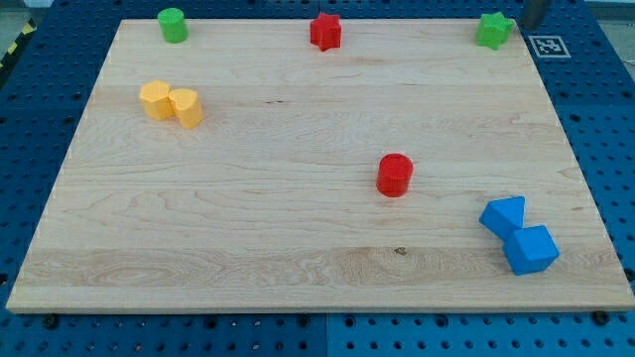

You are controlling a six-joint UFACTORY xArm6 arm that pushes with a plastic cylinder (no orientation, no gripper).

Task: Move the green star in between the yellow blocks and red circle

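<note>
The green star (493, 30) sits at the board's top right corner. My tip (529, 24) shows at the view's top edge, just right of the green star, with a small gap between them. Two yellow blocks, a hexagon-like one (156, 99) and a rounder one (186, 107), touch each other at the view's left. The red circle (394, 175) stands right of the board's middle, well below and left of the green star.
A green cylinder (173, 25) stands at the top left and a red star (325, 31) at the top middle. Two blue blocks (503, 215) (530, 249) touch at the bottom right. A black-and-white marker (549, 45) lies off the wooden board (298, 268).
</note>
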